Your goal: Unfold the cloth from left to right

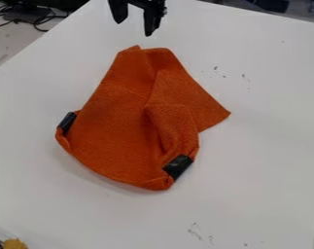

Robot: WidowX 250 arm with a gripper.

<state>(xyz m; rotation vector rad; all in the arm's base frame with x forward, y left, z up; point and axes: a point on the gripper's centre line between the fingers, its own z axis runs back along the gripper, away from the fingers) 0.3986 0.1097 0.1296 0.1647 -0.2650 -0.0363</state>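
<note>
Camera view: the cloth [113,121], orange and coarsely woven, lies partly folded on the white table [270,160], around the centre of the clock face and a little toward 10 o'clock. Creased layers overlap along its 3 o'clock side (the deepest fold runs down toward 5 o'clock), and its lower edge is rounded and turned up. A black patch [67,122] marks its 9 o'clock edge, a second black patch [179,167] its 5 o'clock edge. The long axis runs roughly from 12 to 6 o'clock, the narrow end at 12, the broad end at 6; a pointed corner juts toward 3 o'clock. Just beyond the narrow end hangs the gripper [134,28], jaws apart. Dark cables [36,20] lie at 11 o'clock, beyond the table; a yellow object [15,243] sits at 7 o'clock. Overlapping layers cover part of the cloth's 3 o'clock side.
</note>
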